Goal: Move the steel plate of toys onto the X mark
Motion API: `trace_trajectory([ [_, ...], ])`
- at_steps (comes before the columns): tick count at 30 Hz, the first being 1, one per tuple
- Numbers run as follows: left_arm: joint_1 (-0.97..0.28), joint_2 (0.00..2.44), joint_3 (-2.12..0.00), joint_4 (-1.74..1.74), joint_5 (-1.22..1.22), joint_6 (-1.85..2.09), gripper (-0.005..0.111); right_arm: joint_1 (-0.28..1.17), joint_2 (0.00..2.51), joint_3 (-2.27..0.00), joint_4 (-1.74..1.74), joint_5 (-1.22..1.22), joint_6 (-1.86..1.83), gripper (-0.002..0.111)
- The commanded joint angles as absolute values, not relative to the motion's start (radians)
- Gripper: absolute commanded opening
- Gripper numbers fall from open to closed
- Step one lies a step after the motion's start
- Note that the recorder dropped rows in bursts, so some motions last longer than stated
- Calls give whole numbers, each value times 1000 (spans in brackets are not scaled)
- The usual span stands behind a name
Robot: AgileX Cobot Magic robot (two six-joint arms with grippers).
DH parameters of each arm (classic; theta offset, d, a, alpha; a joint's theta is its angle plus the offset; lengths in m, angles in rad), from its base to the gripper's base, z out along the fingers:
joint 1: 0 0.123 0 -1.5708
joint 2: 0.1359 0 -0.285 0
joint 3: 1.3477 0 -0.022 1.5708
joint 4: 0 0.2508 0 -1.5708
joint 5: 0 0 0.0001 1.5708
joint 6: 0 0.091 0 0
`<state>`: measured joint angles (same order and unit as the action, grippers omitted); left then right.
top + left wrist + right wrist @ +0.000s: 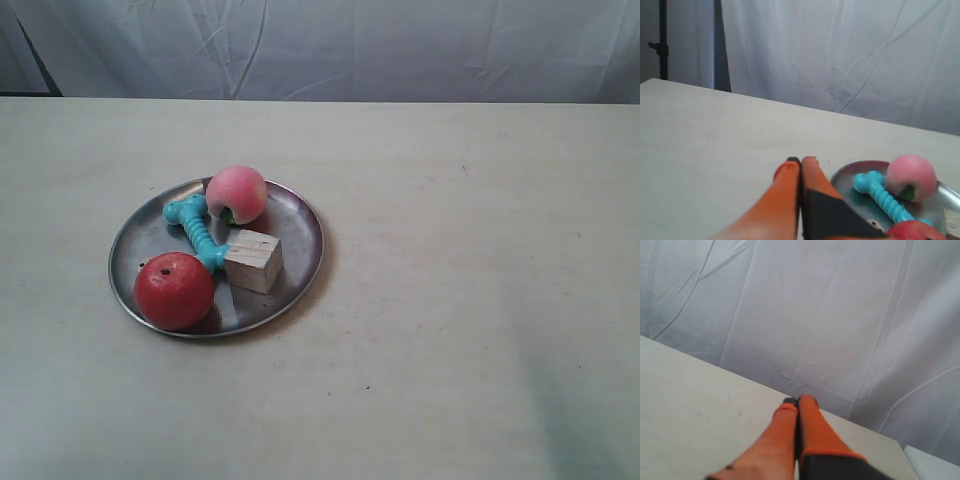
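The steel plate (303,222) lies on the table left of centre. It holds the pink peach (237,193), the teal bone (196,232), the wooden cube (253,260) and the red fruit (174,290). No arm shows in the exterior view. My left gripper (801,160) is shut and empty. It hovers high up, well short of the plate, with the peach (911,176), bone (880,192) and red fruit (915,231) beyond it. A small white piece with a dark dot (874,223), probably the die, lies by the red fruit. My right gripper (797,400) is shut and empty over bare table. I cannot make out the X mark.
A white curtain (400,45) hangs behind the table's far edge. A dark stand (662,45) rises at the curtain's side in the left wrist view. The corner of a pale object (935,462) shows off the table's edge in the right wrist view.
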<state>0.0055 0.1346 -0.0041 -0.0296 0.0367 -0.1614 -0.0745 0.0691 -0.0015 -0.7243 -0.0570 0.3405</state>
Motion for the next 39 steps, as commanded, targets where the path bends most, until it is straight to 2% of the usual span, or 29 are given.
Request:
trace_trajectory([
  [1, 73, 70, 0, -13, 33, -181, 0, -79, 66, 0, -723, -56, 340, -1],
  [12, 119, 23, 0, -6, 30, -182, 0, -79, 66, 0, -723, -56, 340, -1],
  [21, 119, 23, 0, 86, 212, -181, 0, -79, 66, 0, -719, -56, 340, -1],
  [39, 119, 23, 0, 87, 226, -180, 0, -79, 66, 0, -719, -56, 340, -1],
])
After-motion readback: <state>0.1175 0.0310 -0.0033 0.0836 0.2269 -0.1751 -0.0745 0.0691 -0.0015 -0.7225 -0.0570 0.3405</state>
